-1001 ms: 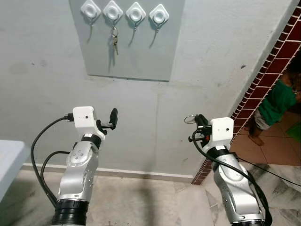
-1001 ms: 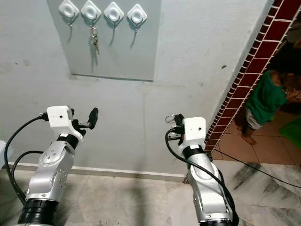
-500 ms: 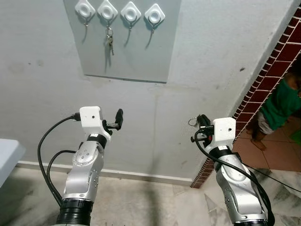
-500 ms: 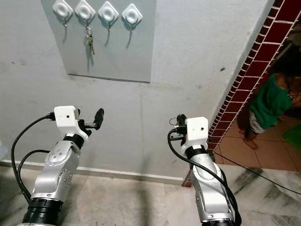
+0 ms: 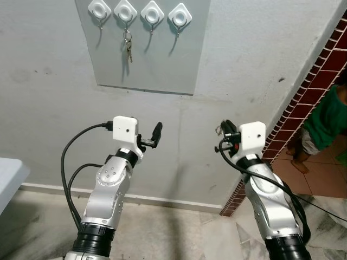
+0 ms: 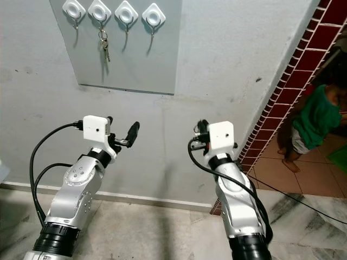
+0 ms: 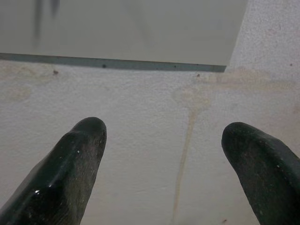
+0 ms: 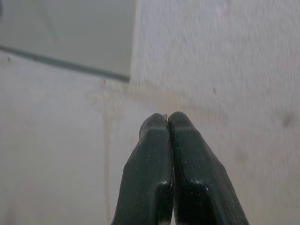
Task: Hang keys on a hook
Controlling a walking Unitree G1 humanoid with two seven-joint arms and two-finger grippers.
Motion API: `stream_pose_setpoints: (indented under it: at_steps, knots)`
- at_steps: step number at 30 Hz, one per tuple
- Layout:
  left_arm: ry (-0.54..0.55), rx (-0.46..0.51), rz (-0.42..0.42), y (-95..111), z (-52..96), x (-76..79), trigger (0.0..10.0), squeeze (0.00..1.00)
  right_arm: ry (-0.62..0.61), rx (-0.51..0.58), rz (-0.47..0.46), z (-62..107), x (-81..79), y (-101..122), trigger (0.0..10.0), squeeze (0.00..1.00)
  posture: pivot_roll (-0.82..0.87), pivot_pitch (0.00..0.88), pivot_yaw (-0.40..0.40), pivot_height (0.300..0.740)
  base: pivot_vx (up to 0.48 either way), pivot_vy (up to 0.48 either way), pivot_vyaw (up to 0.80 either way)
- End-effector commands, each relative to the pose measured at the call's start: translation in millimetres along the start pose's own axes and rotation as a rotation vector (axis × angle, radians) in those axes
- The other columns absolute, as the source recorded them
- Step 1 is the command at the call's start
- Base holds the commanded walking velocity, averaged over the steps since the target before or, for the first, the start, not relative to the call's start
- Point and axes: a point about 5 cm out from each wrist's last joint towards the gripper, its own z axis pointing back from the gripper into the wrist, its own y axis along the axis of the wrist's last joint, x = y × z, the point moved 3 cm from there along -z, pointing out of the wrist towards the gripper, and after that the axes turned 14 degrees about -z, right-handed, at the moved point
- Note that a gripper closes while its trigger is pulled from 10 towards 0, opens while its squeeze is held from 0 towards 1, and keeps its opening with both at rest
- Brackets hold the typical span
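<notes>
The left gripper (image 7: 161, 140) spreads its rounded black fingers wide on nothing, while the right gripper (image 8: 168, 121) is pinched tight, a small ring (image 5: 219, 130) showing at its tip. Since a second ago both arms have drawn inward toward each other. A bunch of keys (image 5: 128, 45) hangs from the second of four white diamond-shaped hooks (image 5: 125, 10) on the smooth grey panel (image 5: 157, 59), at 12 o'clock above the left gripper on the rough plaster wall.

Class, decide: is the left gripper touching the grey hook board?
Apart. In the left eye view the left gripper sits well below the hook board, bare wall between them.

White hook mounts (image 5: 126, 10) on a grey panel (image 5: 162, 59), silver keys (image 5: 128, 49), dark-red brick-patterned tiles (image 5: 312, 89), black claw fingers (image 7: 70, 173).
</notes>
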Motion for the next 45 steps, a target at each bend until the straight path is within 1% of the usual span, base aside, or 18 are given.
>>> stream_pose_setpoints:
  at_steps: [1, 8, 13, 14, 16, 18, 20, 21, 22, 24, 25, 27, 28, 34, 36, 37, 39, 45]
  knots:
    - [-0.017, 0.009, -0.017, 3.1, -3.2, 2.0, 10.0, 0.00, 0.013, 0.015, 0.006, -3.5, -1.5, 4.1, 10.0, 0.00, -0.02, 0.045, -0.012, 0.732, 0.000, 0.000, 0.00]
    - [-0.027, 0.029, -0.024, 8.8, -9.8, 1.5, 10.0, 0.00, 0.043, 0.063, 0.006, -19.6, -9.0, 18.5, 10.0, 0.00, -0.03, 0.033, -0.014, 0.732, 0.000, 0.000, 0.00]
    - [-0.006, 0.028, -0.005, 7.6, -8.3, -1.2, 10.0, 0.00, 0.055, 0.069, 0.016, -18.7, -10.1, 19.3, 10.0, 0.00, -0.02, 0.036, -0.017, 0.732, 0.000, 0.000, 0.00]
    - [0.012, 0.020, 0.006, 4.3, -4.3, -4.1, 10.0, 0.00, 0.043, 0.059, 0.017, -11.6, -6.1, 14.5, 10.0, 0.00, -0.02, 0.039, -0.021, 0.732, 0.000, 0.000, 0.00]
    - [0.018, 0.016, 0.009, 2.9, -2.8, -5.1, 10.0, 0.00, 0.036, 0.056, 0.016, -8.9, -4.4, 12.7, 10.0, 0.00, -0.02, 0.039, -0.021, 0.732, 0.000, 0.000, 0.00]
    - [0.067, 0.009, 0.038, -2.3, 5.0, -11.9, 10.0, 0.00, -0.001, 0.039, 0.015, 4.6, 4.0, 3.5, 10.0, 0.00, -0.03, 0.042, -0.020, 0.732, 0.000, 0.000, 0.00]
    - [0.078, 0.006, 0.042, -3.7, 6.9, -13.3, 10.0, 0.00, -0.011, 0.036, 0.013, 7.8, 6.1, 1.5, 10.0, 0.00, -0.03, 0.042, -0.020, 0.732, 0.000, 0.000, 0.00]
    - [0.100, 0.001, 0.073, -7.8, 13.1, -15.5, 10.0, 0.00, -0.038, 0.023, 0.008, 17.2, 11.5, -3.7, 10.0, 0.00, -0.03, 0.044, -0.018, 0.732, 0.000, 0.000, 0.00]
    - [0.108, 0.000, 0.091, -9.7, 16.0, -16.4, 10.0, 0.00, -0.050, 0.017, 0.005, 21.5, 13.4, -6.0, 10.0, 0.00, -0.03, 0.045, -0.015, 0.732, 0.000, 0.000, 0.00]
    - [0.133, -0.013, 0.117, -14.3, 21.8, -18.9, 10.0, 0.00, -0.070, 0.010, 0.007, 30.0, 16.5, -8.4, 10.0, 0.00, -0.03, 0.045, -0.013, 0.732, 0.000, 0.000, 0.00]
    - [0.133, -0.013, 0.117, -14.3, 21.8, -18.9, 10.0, 0.00, -0.070, 0.010, 0.007, 30.0, 16.5, -8.4, 10.0, 0.00, -0.03, 0.045, -0.013, 0.732, 0.000, 0.000, 0.00]
    - [0.151, -0.012, 0.145, -16.7, 29.9, -20.4, 10.0, 0.00, -0.089, 0.021, -0.008, 38.5, 18.1, -6.2, 10.0, 0.00, -0.04, 0.046, -0.010, 0.732, 0.000, 0.000, 0.00]
    - [0.151, -0.012, 0.145, -16.7, 29.9, -20.4, 10.0, 0.00, -0.089, 0.021, -0.008, 38.5, 18.1, -6.2, 10.0, 0.00, -0.04, 0.046, -0.010, 0.732, 0.000, 0.000, 0.00]
    - [0.171, 0.002, 0.210, -18.4, 45.2, -20.9, 10.0, 0.00, -0.090, 0.047, -0.038, 49.8, 12.1, 1.1, 10.0, 0.00, -0.04, 0.048, -0.008, 0.732, 0.000, 0.000, 0.00]
    - [0.179, -0.007, 0.232, -21.0, 49.4, -21.5, 10.0, 0.00, -0.087, 0.056, -0.053, 53.3, 9.7, 2.6, 10.0, 0.00, -0.04, 0.049, -0.009, 0.732, 0.000, 0.000, 0.00]
    - [0.193, -0.024, 0.252, -25.5, 55.6, -23.5, 10.0, 0.00, -0.089, 0.053, -0.059, 57.8, 8.2, 1.8, 10.0, 0.00, -0.03, 0.049, -0.010, 0.732, 0.000, 0.000, 0.00]
    - [0.198, -0.034, 0.249, -28.3, 59.4, -25.0, 10.0, 0.00, -0.094, 0.045, -0.062, 60.5, 7.8, -0.1, 10.0, 0.00, -0.03, 0.048, -0.011, 0.732, 0.000, 0.000, 0.00]
    - [0.211, -0.037, 0.262, -26.2, 57.1, -30.1, 10.0, 0.00, -0.099, 0.034, -0.066, 58.1, 7.1, 0.3, 10.0, 0.00, -0.03, 0.049, -0.010, 0.732, 0.000, 0.000, 0.00]
